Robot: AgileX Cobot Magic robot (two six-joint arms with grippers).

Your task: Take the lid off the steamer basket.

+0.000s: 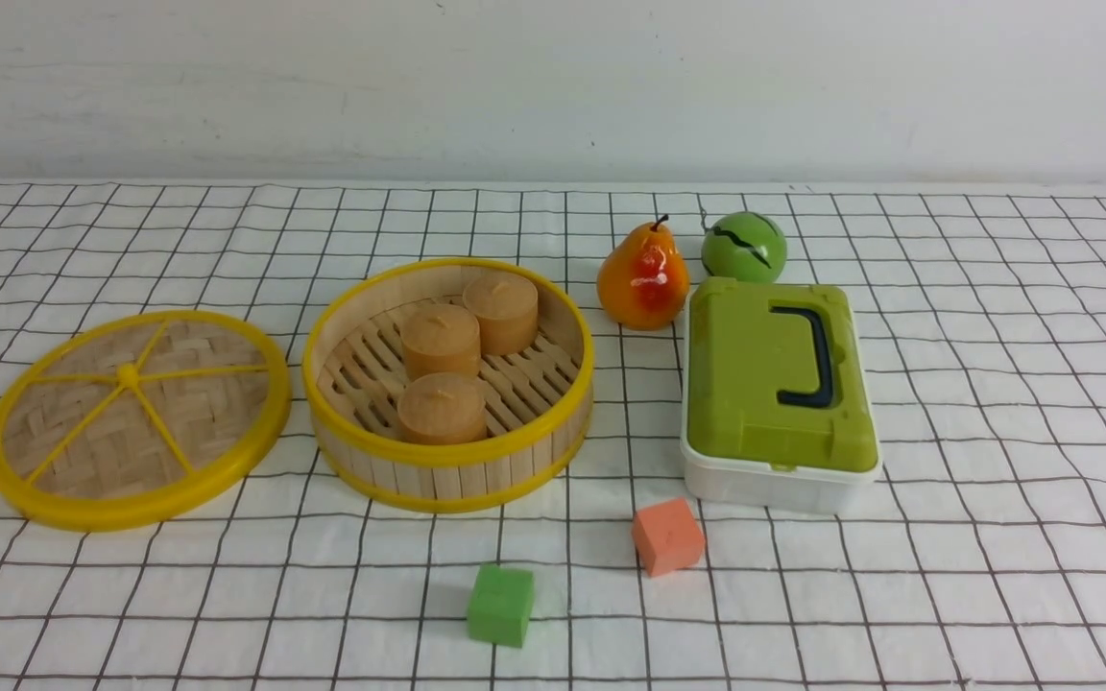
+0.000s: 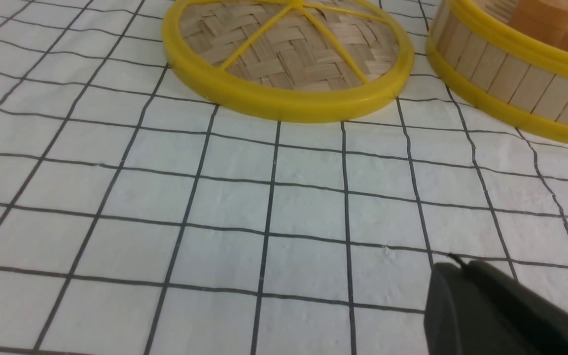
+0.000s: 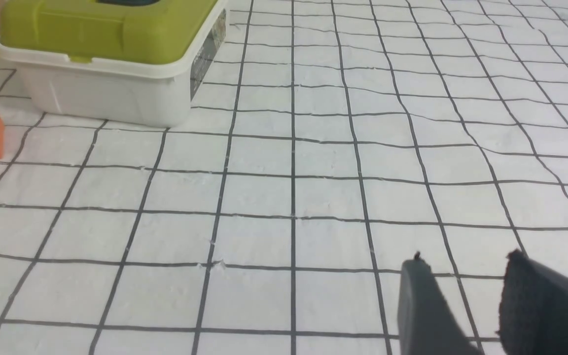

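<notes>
The lid [image 1: 135,417], woven bamboo with a yellow rim and spokes, lies flat on the cloth to the left of the steamer basket [image 1: 447,384]. The basket is uncovered and holds three tan round buns [image 1: 442,341]. In the left wrist view the lid [image 2: 289,54] and the basket wall [image 2: 506,74] lie ahead of my left gripper [image 2: 461,268], whose fingers are pressed together with nothing between them. My right gripper [image 3: 466,268] is open and empty over bare cloth. Neither gripper shows in the front view.
A white box with a green lid [image 1: 779,393] stands right of the basket, also in the right wrist view [image 3: 111,54]. A pear [image 1: 642,278] and a green ball [image 1: 743,247] sit behind it. An orange cube [image 1: 668,536] and a green cube [image 1: 500,605] lie in front.
</notes>
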